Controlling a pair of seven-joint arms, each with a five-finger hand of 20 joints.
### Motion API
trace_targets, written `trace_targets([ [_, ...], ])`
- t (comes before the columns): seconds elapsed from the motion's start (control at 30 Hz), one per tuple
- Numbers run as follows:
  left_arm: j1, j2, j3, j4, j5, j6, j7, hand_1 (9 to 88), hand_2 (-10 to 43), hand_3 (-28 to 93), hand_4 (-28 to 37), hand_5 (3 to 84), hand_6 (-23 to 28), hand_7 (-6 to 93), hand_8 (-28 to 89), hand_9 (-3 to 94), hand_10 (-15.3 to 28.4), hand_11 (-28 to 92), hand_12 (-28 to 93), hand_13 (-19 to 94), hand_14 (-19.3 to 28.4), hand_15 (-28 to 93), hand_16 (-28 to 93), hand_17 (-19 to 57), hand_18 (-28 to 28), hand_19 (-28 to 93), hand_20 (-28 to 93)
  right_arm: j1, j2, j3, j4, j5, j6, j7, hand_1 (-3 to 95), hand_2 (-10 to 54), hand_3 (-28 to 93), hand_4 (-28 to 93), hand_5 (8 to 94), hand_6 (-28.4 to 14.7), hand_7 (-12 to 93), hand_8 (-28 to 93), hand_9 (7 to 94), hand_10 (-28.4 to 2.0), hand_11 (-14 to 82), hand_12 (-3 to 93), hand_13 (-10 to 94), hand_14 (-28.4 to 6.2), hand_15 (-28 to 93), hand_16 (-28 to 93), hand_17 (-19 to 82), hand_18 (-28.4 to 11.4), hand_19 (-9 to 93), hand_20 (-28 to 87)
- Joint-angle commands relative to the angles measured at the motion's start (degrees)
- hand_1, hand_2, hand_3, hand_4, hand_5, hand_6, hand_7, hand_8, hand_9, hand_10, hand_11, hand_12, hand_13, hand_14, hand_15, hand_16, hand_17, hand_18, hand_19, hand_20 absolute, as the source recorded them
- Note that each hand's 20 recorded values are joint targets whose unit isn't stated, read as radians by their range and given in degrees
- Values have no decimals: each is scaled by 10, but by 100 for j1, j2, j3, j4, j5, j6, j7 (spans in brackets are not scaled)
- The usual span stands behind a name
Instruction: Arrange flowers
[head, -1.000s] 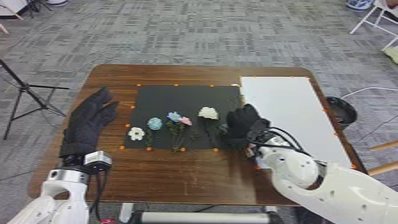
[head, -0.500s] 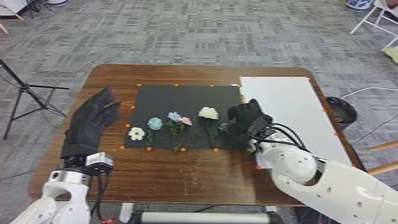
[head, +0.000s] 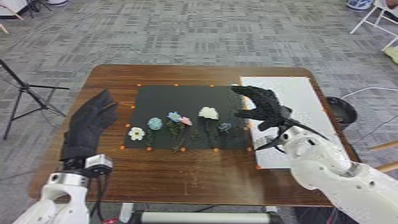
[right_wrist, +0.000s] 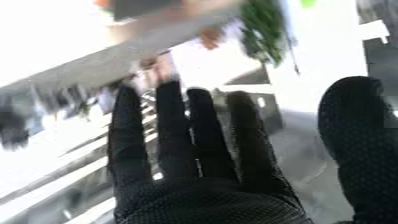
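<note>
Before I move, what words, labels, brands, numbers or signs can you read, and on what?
None can be read.
Right arm's white shell: small dark marks, too small to read.
White box on the left wrist: too small to read.
Black mat, white sheet: no readable text.

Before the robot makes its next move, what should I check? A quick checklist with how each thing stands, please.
1. Right hand empty, fingers straight: ok.
2. Left hand clear of the black rectangular mat: ok.
3. White daisy-like flower lying on the mat: ok.
4. Pink flower well apart from the pale blue flower beside it: not ok, blooms crowded.
5. Whether the flowers' final arrangement is reached: cannot tell.
</note>
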Motion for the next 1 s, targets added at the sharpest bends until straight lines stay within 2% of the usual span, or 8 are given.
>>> trace_targets([
  [0.03, -43, -405, 138, 42, 352, 28, -303, 262, -28, 686, -250, 298, 28, 178, -79, 207, 103, 186, 196, 142, 118, 256, 61, -100, 190, 364, 132, -1456, -468, 2683, -93, 4513, -2340, -1780, 185, -28, 828, -213, 284, -4, 98, -75, 265, -112, 13, 257, 170, -96, -33, 439, -67, -196, 349, 191],
  [0.2, -227, -551, 309, 118, 488, 8, -249, 267, -33, 683, -243, 291, 28, 177, -79, 199, 103, 181, 201, 136, 115, 238, 69, -98, 187, 357, 129, -2183, -720, 3189, -295, 5042, -2150, -1872, 150, -27, 794, -226, 300, -24, 78, -69, 283, -115, 4, 251, 187, -103, -64, 436, -62, -197, 317, 158],
  [0.4, -259, -705, 331, 171, 630, -187, -414, 272, -39, 678, -241, 285, 27, 175, -79, 195, 102, 176, 203, 139, 117, 216, 70, -97, 186, 355, 127, -2846, -1077, 3651, -455, 5013, -1993, -1763, 142, -41, 803, -225, 297, -30, 61, -65, 277, -106, -3, 225, 183, -91, -83, 401, -60, -183, 284, 130],
  [0.53, -235, -712, 507, 192, 506, 18, -222, 273, -43, 670, -243, 286, 28, 172, -79, 195, 102, 173, 202, 143, 120, 201, 68, -88, 181, 346, 120, -3081, -1307, 3847, -561, 4936, -2025, -1636, 145, -42, 800, -225, 279, -52, 46, -65, 266, -101, -6, 214, 177, -88, -88, 393, -54, -176, 273, 124],
  [0.63, -285, -745, 570, 201, 663, -13, -337, 272, -47, 671, -244, 288, 30, 173, -79, 198, 105, 176, 203, 148, 121, 195, 65, -81, 177, 347, 118, -3374, -1386, 4082, -720, 4991, -1970, -1630, 145, -42, 799, -225, 280, -62, 40, -60, 266, -107, -5, 210, 183, -93, -82, 393, -40, -170, 273, 126],
  [0.7, -373, -766, 662, 225, 601, -63, -252, 271, -50, 669, -248, 290, 32, 172, -79, 198, 105, 178, 202, 151, 121, 190, 62, -81, 176, 347, 115, -3615, -1400, 4201, -848, 5086, -1833, -1673, 143, -44, 798, -225, 280, -62, 40, -58, 266, -108, -3, 209, 186, -99, -75, 395, -41, -179, 275, 129],
  [0.8, -478, -829, 730, 246, 653, -118, -243, 270, -54, 670, -254, 290, 32, 172, -79, 199, 104, 178, 200, 151, 121, 184, 61, -82, 176, 345, 111, -3890, -1406, 4346, -950, 5148, -1894, -1636, 140, -42, 798, -225, 276, -57, 42, -56, 265, -112, -2, 209, 188, -102, -70, 395, -44, -185, 279, 131],
  [1.0, -628, -715, 780, 184, 704, -91, -150, 267, -60, 666, -272, 288, 31, 170, -79, 196, 101, 164, 193, 145, 118, 167, 61, -93, 177, 341, 109, -4099, -1398, 4395, -1102, 5348, -1818, -1789, 136, -40, 793, -226, 270, -50, 44, -57, 262, -112, -3, 209, 182, -111, -70, 383, -57, -188, 276, 126],
])
